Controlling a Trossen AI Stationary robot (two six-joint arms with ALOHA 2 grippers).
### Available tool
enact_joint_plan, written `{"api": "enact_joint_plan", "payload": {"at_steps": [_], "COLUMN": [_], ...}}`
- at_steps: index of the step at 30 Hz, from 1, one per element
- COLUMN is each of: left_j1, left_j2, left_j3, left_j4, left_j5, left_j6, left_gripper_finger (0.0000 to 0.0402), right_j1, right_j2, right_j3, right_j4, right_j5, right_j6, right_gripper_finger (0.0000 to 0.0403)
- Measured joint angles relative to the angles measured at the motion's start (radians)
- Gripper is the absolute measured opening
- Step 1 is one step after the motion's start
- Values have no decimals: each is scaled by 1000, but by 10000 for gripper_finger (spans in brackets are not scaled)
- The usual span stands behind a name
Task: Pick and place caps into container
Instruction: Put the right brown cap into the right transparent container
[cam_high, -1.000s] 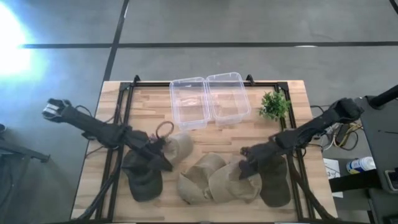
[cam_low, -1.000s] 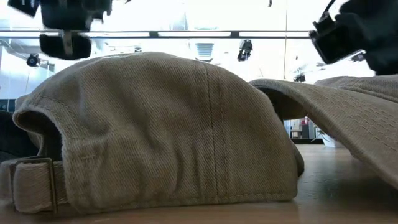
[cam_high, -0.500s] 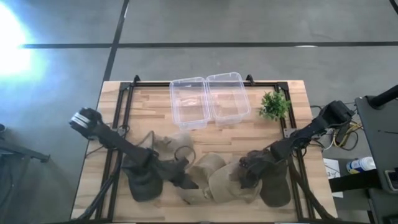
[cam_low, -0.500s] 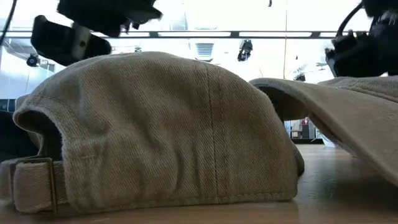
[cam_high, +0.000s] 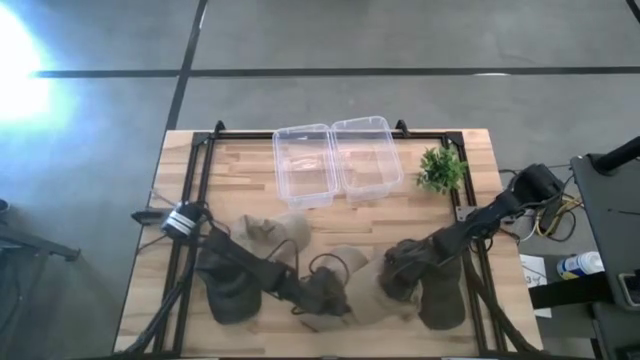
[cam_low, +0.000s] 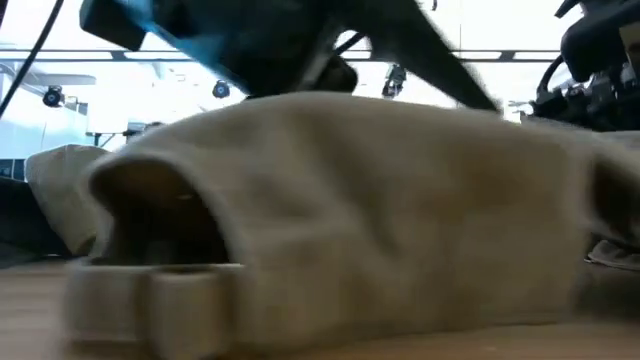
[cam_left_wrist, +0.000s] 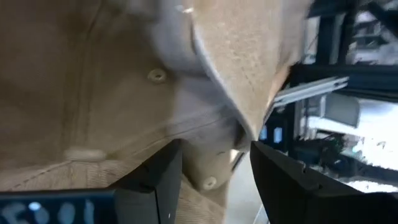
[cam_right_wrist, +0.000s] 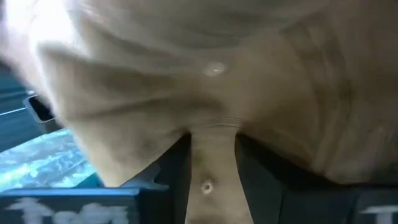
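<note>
Writing: partly legible lettering on the grippers in both wrist views.
Left gripper (cam_high: 325, 296): low over the tan caps at the table's front middle; in its wrist view the fingers (cam_left_wrist: 155, 183) stand apart with tan cap (cam_left_wrist: 124, 93) fabric between them.
Right gripper (cam_high: 393, 277): down on a tan cap (cam_right_wrist: 249, 81) just left of the dark cap (cam_high: 442, 290) at the front right; its fingers (cam_right_wrist: 171, 180) sit part open over the fabric.
Other caps: a dark one (cam_high: 228, 285) at front left, a tan one (cam_high: 280, 232) behind it.
Containers (cam_high: 338, 160): two clear tubs side by side at the table's back, beside a small plant (cam_high: 440, 168).
High view only: tubs, plant.
Low view only: one tan cap (cam_low: 330, 220) close up, blurred, its back strap showing.
</note>
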Motion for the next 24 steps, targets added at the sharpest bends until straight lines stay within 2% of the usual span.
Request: {"api": "enact_joint_plan", "payload": {"at_steps": [6,14,19,24], "left_j1": [11,23,31,35], "left_j2": [39,9,16,16], "left_j3": [77,93,88,88], "left_j4": [-7,-3,-32,-21], "left_j5": [-79,-174,-133,-142], "left_j6": [34,129,124,142], "left_gripper_finger": [183,183,183,183], "right_j1": [0,0,-1,-3], "right_j2": [76,122,125,123], "right_j3": [13,41,52,67], "right_j4": [110,131,149,149], "right_j5": [-18,-13,3,22], "right_j6": [2,-12,-14,-21], "right_gripper_finger": [121,121,121,121]}}
